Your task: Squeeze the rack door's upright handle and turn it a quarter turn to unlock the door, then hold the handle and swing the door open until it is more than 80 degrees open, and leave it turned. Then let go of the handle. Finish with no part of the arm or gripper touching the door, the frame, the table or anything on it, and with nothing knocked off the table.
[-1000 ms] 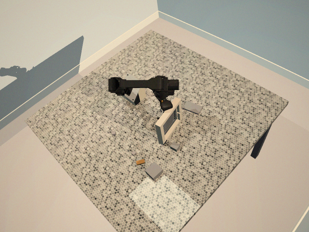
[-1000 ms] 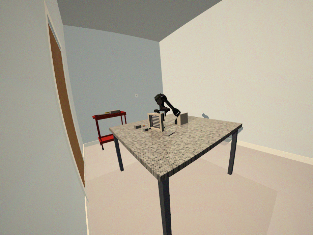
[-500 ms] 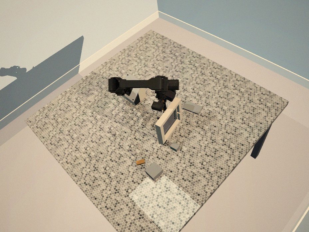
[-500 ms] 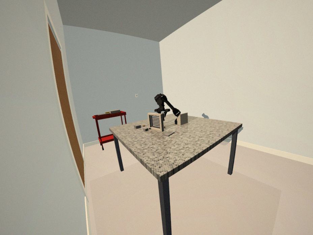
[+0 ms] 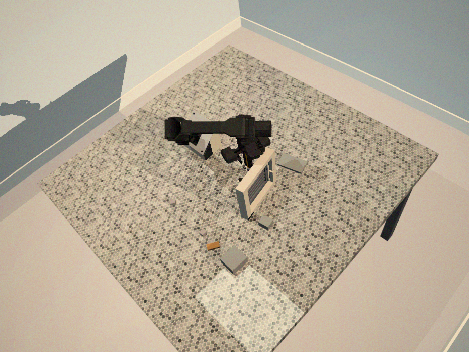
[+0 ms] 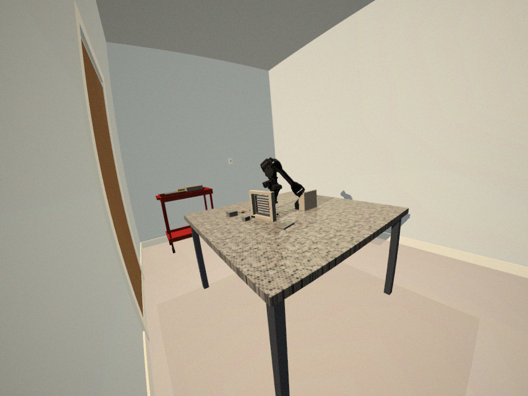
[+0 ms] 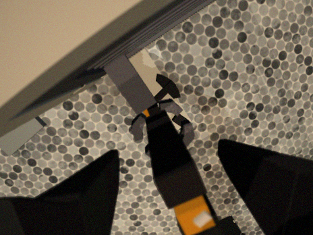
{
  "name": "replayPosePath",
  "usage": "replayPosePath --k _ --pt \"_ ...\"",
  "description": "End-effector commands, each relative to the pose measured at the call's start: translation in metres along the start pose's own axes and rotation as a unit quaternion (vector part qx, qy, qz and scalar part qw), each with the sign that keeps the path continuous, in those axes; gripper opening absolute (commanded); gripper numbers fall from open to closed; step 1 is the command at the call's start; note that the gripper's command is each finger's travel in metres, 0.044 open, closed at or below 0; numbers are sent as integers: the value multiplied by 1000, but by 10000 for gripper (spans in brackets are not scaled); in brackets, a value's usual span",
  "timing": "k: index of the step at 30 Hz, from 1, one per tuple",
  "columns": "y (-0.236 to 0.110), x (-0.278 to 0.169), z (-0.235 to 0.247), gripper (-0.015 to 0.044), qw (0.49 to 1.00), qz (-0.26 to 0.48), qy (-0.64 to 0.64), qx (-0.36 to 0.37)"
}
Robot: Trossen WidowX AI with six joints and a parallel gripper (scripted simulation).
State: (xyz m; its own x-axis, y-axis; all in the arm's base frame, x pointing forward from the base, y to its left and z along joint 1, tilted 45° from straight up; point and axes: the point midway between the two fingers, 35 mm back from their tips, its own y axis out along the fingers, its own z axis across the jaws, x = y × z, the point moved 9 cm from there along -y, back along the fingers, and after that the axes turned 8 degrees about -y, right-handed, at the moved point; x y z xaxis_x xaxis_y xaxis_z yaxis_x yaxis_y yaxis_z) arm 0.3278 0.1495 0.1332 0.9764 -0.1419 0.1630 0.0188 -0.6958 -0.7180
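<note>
The rack frame (image 5: 243, 196) (image 6: 272, 207) (image 7: 44, 44) stands upright on the table, cream coloured. The slatted door (image 5: 257, 186) (image 6: 262, 205) shows within its opening; its exact angle is hard to tell. The upright handle (image 7: 177, 179), black with an orange end, stands off the door on a grey arm (image 7: 129, 84). My gripper (image 5: 244, 162) (image 7: 169, 152) is open, pointing down, with one finger on each side of the handle. In the wrist view gaps show between both fingertips and the handle. The handle's lower parts are partly hidden.
A flat grey plate (image 5: 292, 163) (image 6: 284, 225) lies beside the frame. A small grey block (image 5: 265, 222) (image 6: 246, 218), a larger grey block (image 5: 233, 259) (image 6: 231, 213), an orange block (image 5: 213, 246) and small cubes (image 5: 172, 201) (image 5: 202, 231) lie on the table. A board (image 6: 308, 200) stands near the arm's base.
</note>
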Motion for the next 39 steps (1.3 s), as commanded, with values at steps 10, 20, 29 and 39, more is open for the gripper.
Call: replayPosePath --k 10,20,29,39 --pt "0 0 0 280 948 -1 319 -1" --pt "0 0 0 280 840 -1 542 -1" --pt "0 0 0 254 820 -1 573 -1" --pt "0 0 0 70 820 -1 573 -1"
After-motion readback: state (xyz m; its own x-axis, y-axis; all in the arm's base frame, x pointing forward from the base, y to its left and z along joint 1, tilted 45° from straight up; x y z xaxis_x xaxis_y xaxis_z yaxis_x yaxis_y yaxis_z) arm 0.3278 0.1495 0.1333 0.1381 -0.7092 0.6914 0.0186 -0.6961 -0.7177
